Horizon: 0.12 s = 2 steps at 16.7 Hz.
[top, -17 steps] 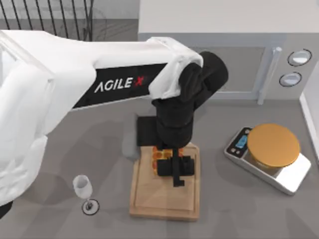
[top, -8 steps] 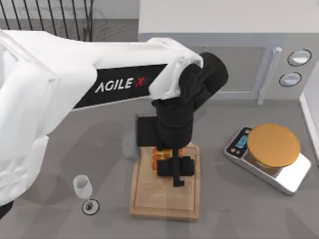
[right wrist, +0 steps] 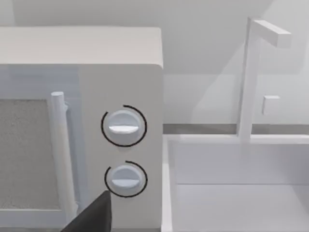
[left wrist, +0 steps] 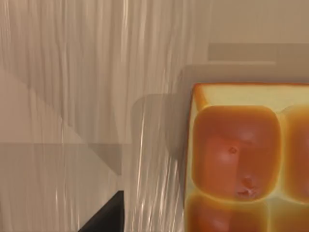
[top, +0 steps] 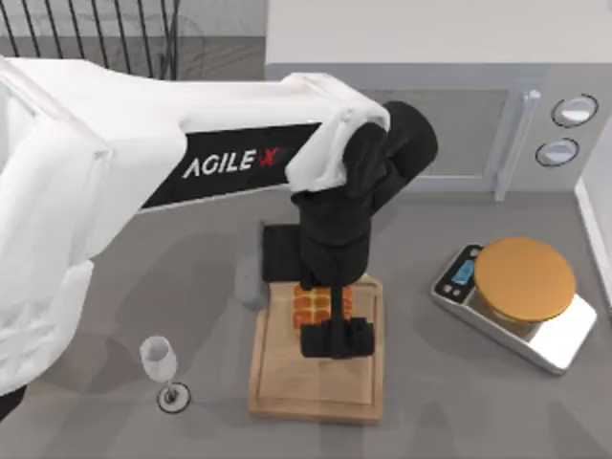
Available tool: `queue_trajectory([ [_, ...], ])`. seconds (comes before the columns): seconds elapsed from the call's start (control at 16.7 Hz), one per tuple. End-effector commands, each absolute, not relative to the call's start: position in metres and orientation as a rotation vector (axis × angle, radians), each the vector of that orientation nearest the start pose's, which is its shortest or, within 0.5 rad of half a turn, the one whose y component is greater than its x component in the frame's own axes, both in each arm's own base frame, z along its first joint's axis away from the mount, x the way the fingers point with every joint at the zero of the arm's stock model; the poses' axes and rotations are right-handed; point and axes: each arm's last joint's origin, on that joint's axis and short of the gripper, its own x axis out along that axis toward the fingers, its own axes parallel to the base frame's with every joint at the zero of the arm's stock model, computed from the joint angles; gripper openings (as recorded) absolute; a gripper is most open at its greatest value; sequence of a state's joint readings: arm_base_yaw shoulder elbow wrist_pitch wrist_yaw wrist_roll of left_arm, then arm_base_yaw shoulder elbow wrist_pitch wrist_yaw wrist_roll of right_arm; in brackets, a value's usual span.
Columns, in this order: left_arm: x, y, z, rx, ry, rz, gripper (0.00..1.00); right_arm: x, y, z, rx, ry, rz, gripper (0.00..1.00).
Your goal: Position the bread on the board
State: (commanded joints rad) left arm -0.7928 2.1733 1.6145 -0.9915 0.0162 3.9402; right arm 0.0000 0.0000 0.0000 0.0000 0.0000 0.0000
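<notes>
1. Now the bread (top: pixel 312 305) lies on the far part of the board (top: pixel 287 382), near the middle of the table.
2. My left gripper (top: pixel 336 338) hangs over the board, just on the near side of the bread. I cannot tell if its fingers are open or pinched together.
3. From the left wrist view, the bread (left wrist: pixel 236 154) sits flat on the pale wood of the board (left wrist: pixel 96 96), and nothing is touching the part we can see.
4. I think the loaf is light and soft, so a hard squeeze could squash it. Its top looks shiny, so it might slip.
5. If it must be picked up again, I would hold it gently by its two long sides, low down, not by the bumpy top.
6. A wine glass (top: pixel 160 363) stands to the left of the board, and a silver scale (top: pixel 521 301) sits well to the right.
7. My right arm is parked, facing a microwave (right wrist: pixel 82 125).
</notes>
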Motion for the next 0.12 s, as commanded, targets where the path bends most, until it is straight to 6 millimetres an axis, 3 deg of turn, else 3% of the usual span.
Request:
queue_trajectory([
  [0.12,0.2953,-0.2945,0.1393,-1.221,1.228,1.186,1.0,0.1057,-0.0012,0.16,0.0,0.0,0.0,1.0],
])
